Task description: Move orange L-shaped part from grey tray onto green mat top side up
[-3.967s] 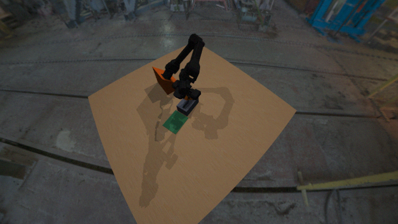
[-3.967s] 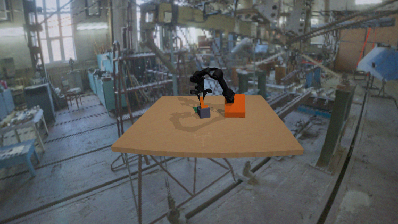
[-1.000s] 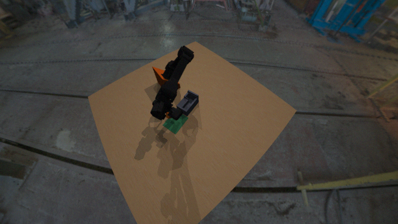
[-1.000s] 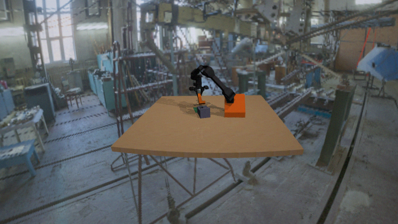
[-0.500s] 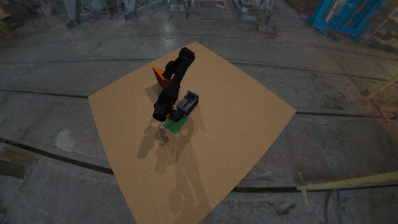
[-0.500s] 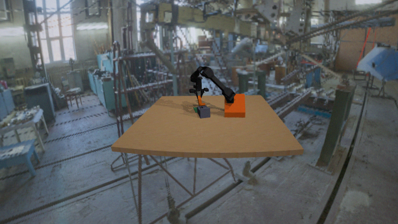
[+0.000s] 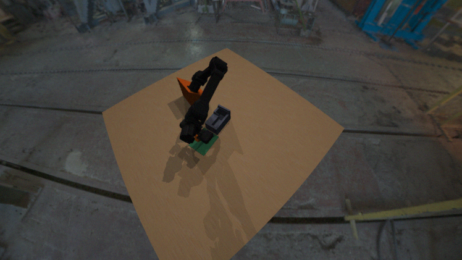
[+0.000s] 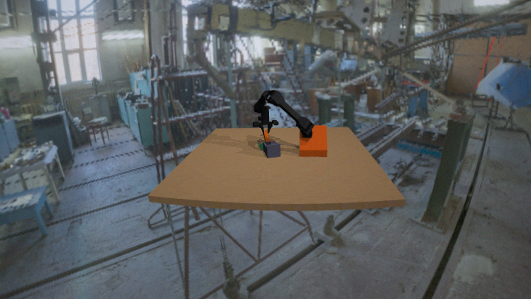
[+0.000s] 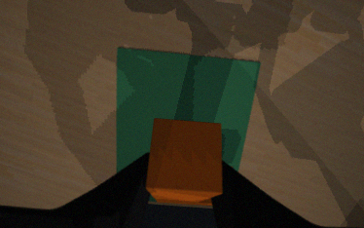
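Note:
My gripper (image 8: 266, 131) (image 9: 182, 163) is shut on the orange L-shaped part (image 7: 196, 137) (image 8: 266, 136) (image 9: 186, 146). The part hangs from the fingertips over the green mat (image 7: 203, 150) (image 8: 260, 146) (image 9: 146, 88). In the exterior view it looks steeply tilted, not flat; its lower end is partly hidden behind the tray, so I cannot tell whether it touches the mat. The grey tray (image 7: 213, 128) (image 8: 274, 152) stands beside the mat, with no orange in its pocket. In the top view the arm hides most of the part.
The orange base block (image 7: 186, 91) (image 8: 313, 147) stands under the arm's foot. The brown table top (image 7: 279, 134) (image 8: 274, 186) carries everything. The tray's raised walls stand close to the mat's edge. Shadows of the arm fall across the mat and the table.

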`<act>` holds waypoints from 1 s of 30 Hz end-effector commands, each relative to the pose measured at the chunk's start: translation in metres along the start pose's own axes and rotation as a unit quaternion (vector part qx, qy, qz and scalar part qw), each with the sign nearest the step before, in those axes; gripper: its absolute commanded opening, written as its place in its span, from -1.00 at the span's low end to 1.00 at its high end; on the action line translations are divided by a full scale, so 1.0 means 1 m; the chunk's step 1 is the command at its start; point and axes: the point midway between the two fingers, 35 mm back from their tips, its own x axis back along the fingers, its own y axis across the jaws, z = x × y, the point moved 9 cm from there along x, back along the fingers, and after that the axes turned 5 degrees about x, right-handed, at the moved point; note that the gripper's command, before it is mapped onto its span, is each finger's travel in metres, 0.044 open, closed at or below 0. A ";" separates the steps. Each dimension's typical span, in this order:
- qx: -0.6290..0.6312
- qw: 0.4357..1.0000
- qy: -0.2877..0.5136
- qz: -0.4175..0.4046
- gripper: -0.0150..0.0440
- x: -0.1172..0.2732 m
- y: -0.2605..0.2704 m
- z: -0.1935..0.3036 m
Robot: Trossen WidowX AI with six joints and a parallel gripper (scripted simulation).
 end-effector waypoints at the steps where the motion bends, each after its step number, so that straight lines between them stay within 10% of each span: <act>1: -0.006 1.000 0.005 -0.001 -0.49 -0.009 -0.002 0.000; 25: -0.003 1.000 0.004 0.001 -0.49 -0.010 -0.002 0.000; 30: -0.003 1.000 0.004 0.001 -0.05 -0.010 -0.002 0.000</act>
